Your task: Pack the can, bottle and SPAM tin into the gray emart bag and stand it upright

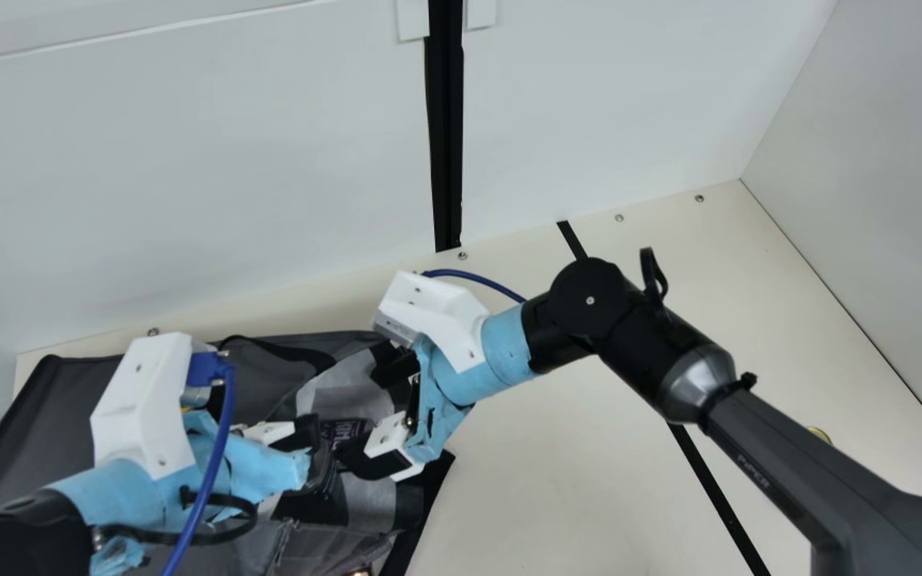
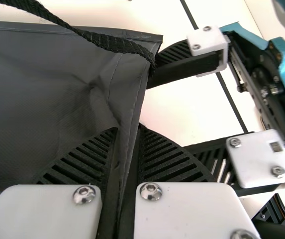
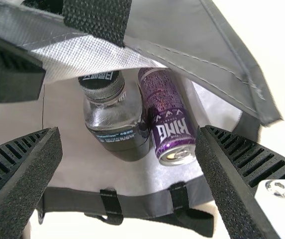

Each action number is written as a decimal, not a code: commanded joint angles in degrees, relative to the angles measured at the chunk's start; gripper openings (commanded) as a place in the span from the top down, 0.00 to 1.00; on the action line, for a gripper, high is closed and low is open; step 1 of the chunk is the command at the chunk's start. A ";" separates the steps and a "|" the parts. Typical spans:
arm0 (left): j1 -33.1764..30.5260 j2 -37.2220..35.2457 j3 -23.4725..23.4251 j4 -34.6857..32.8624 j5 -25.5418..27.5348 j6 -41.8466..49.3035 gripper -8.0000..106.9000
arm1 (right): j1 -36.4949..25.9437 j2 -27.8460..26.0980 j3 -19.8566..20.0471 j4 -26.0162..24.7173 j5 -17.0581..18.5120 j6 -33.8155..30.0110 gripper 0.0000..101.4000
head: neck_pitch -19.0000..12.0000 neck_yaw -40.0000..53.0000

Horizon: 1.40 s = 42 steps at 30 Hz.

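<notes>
**On Smooth Cream Table (image 1: 589, 496), Bag Packing Is Part Done**

Against plain white wall panels (image 1: 189, 176), two black robot arms work over a dark gray fabric bag (image 2: 43, 89) with black webbing straps, which lies on its side on the tabletop. Inside its open mouth, in the right wrist view, a clear bottle with a dark cap (image 3: 117, 119) rests beside a slim purple metal can (image 3: 169, 114), both against the pale gray lining.

The left gripper (image 2: 128, 127), with black ribbed fingers, is closed on a fold of the bag's edge, the cloth pinched between its fingers. The right gripper (image 3: 130, 129) is at the mouth with its fingers spread wide, nothing between them in its grasp; bottle and can lie beyond its tips.

By the look of things, two of three items are in. The SPAM tin cannot be placed with certainty: a small, round, gold-rimmed object (image 1: 819, 434) lies partly behind the right arm in the main view, too little of it visible to identify. Whether the tin is already packed is likewise impossible to tell. The final stage, standing the bag upright, remains undone, and the loose load could slide toward the mouth if the bag tips the wrong way.
</notes>
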 commanded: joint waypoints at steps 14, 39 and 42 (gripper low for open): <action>0.00 0.00 0.00 0.00 0.00 0.00 1.00 | -7.25 -3.59 0.35 -1.14 5.37 -2.56 0.06 | -1.30 -0.14; 0.00 0.00 0.00 0.00 0.00 0.00 1.00 | -18.04 -5.02 -1.84 -2.48 10.90 -10.07 0.06 | -1.30 -0.14; 0.00 0.00 0.00 0.00 0.00 0.00 1.00 | -19.07 -5.62 -2.15 -2.77 10.90 -9.51 0.06 | -1.30 -0.14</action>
